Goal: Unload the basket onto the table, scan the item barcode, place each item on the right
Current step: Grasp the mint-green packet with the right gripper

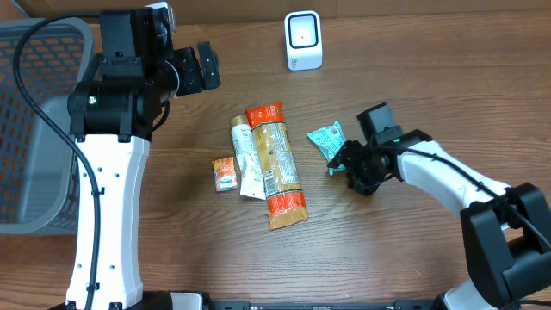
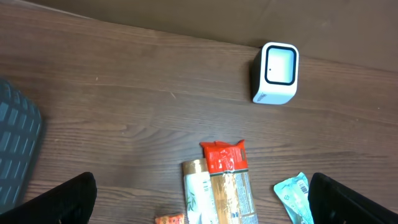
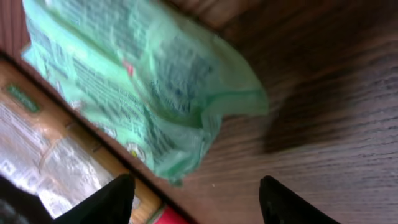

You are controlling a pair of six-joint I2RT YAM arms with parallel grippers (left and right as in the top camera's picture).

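The white barcode scanner (image 1: 303, 40) (image 2: 275, 73) stands upright at the back of the table. A pale green packet (image 1: 327, 139) (image 3: 143, 81) (image 2: 295, 196) lies flat to the right of the other items. My right gripper (image 1: 340, 161) (image 3: 196, 186) hovers low at the packet's near end, open, with only the packet's tip and bare wood between its fingers (image 3: 106, 202). My left gripper (image 1: 205, 67) (image 2: 200, 186) is raised at the back left, wide open and empty, looking down at the scanner and the items.
In the middle of the table lie a long red and gold packet (image 1: 275, 164) (image 2: 229, 183), a white tube (image 1: 246, 159) (image 2: 198, 193) and a small orange packet (image 1: 225, 174). A grey mesh basket (image 1: 34, 129) (image 2: 18, 143) stands at the left edge.
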